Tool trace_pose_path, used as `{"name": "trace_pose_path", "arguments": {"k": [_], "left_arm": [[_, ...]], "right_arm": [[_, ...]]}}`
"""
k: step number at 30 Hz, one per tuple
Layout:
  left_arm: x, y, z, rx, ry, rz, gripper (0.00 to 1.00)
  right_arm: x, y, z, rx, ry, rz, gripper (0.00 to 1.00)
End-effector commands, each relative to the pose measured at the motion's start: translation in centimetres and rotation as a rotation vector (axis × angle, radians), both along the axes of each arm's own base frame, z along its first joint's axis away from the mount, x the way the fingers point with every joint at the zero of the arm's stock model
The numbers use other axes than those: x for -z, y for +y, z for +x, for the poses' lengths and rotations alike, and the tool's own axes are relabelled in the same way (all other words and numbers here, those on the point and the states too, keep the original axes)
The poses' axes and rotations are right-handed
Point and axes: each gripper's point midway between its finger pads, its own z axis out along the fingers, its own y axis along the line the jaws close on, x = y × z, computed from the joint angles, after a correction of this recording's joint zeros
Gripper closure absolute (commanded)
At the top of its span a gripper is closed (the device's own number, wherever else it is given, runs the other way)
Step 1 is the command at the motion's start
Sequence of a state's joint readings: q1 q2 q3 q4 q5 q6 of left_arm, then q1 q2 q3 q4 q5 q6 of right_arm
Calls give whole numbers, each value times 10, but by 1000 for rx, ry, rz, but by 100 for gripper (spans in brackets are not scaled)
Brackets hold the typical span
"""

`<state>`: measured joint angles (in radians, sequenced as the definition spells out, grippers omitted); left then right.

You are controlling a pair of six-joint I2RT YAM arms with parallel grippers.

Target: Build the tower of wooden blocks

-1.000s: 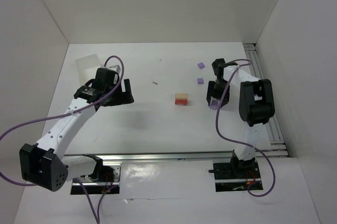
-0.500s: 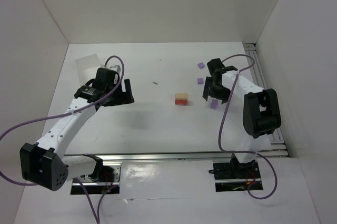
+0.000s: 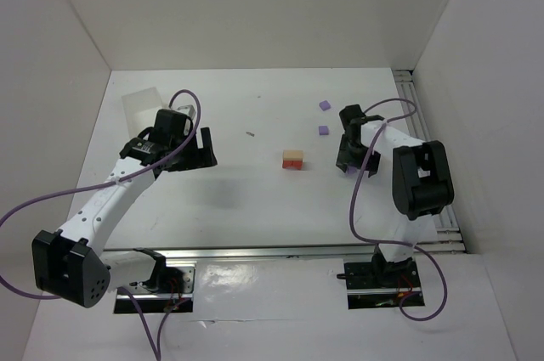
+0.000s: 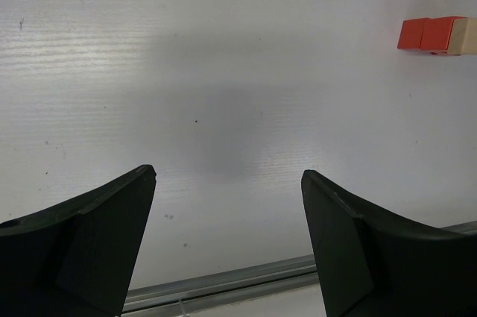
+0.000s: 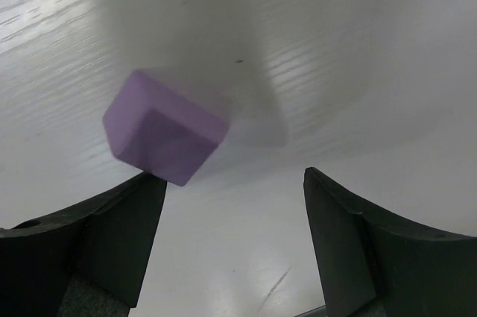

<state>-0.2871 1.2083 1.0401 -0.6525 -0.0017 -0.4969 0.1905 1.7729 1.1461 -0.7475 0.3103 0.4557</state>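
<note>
While my right gripper (image 5: 232, 179) hung wide open and empty near the bench's (image 3: 255, 200) right edge, a lilac cube (image 5: 165, 127) lay blurred just beside it, partly hidden from above. My left gripper (image 4: 228, 175) gaped empty too; the stack (image 3: 292, 160) sat mid-bench.

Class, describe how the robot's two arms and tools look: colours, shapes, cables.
The left arm and right arm are white tubes joined by black housings, each trailing a purple cable. The left tool and right tool end in two broad matte-black wedge-shaped fingers.

Bright diffuse light, soft grey shadows, lilac cube (image 5: 164, 127) blurred at edges
</note>
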Motion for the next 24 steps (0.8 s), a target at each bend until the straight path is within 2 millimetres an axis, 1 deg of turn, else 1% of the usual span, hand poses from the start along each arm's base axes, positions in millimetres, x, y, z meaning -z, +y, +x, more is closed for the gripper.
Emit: {"name": "trace_pose_path", "arguments": {"k": [1, 2, 3, 4, 6, 7, 9, 10, 11, 12, 14, 15, 17, 19, 20, 23, 24], "left_arm": [[-16, -4, 6, 17, -47, -14, 8], [-16, -4, 6, 17, -47, -14, 8], [-16, -4, 6, 17, -47, -14, 8], [-20, -5, 8, 17, -56, -17, 8], [-20, -5, 8, 17, -56, -17, 8], [-20, -5, 8, 17, -56, -17, 8], [-20, -5, 8, 17, -56, -17, 8], [-20, -5, 8, 17, -56, -17, 8], [-20, -5, 8, 17, -56, -17, 8], [-20, -5, 8, 17, -56, -17, 8], [-17, -6, 8, 23, -44, -21, 8], [-17, -6, 8, 23, -44, -21, 8], [-17, -9, 7, 32, -44, -21, 8], [-17, -9, 7, 32, -44, -21, 8], [-17, -9, 7, 32, -44, -21, 8], [-16, -7, 7, 26, -46, -14, 8], [-16, -6, 8, 20, -48, -7, 8]], "right_arm": [[-8, -26, 5, 70, -48, -61, 19], [-9, -36, 5, 94, -49, -76, 19], [-10, -41, 1, 105, -43, -87, 19], [-17, -43, 2, 109, -64, -95, 19], [-24, -52, 3, 136, -85, -106, 20], [-31, -54, 4, 140, -110, -111, 20], [-36, -49, 6, 135, -135, -82, 20], [-44, -41, 11, 124, -175, -28, 20], [-49, -36, 18, 118, -215, -1, 20], [-53, -27, 23, 86, -233, 46, 19], [-60, -20, 30, 62, -281, 86, 17], [-64, -13, 33, 46, -301, 109, 16], [-61, -11, 38, 32, -308, 118, 16], [-52, -8, 39, 24, -288, 117, 16], [-41, -4, 38, 23, -256, 118, 16], [-27, 0, 41, 23, -234, 119, 16], [-27, 4, 43, 14, -242, 121, 16]]}}
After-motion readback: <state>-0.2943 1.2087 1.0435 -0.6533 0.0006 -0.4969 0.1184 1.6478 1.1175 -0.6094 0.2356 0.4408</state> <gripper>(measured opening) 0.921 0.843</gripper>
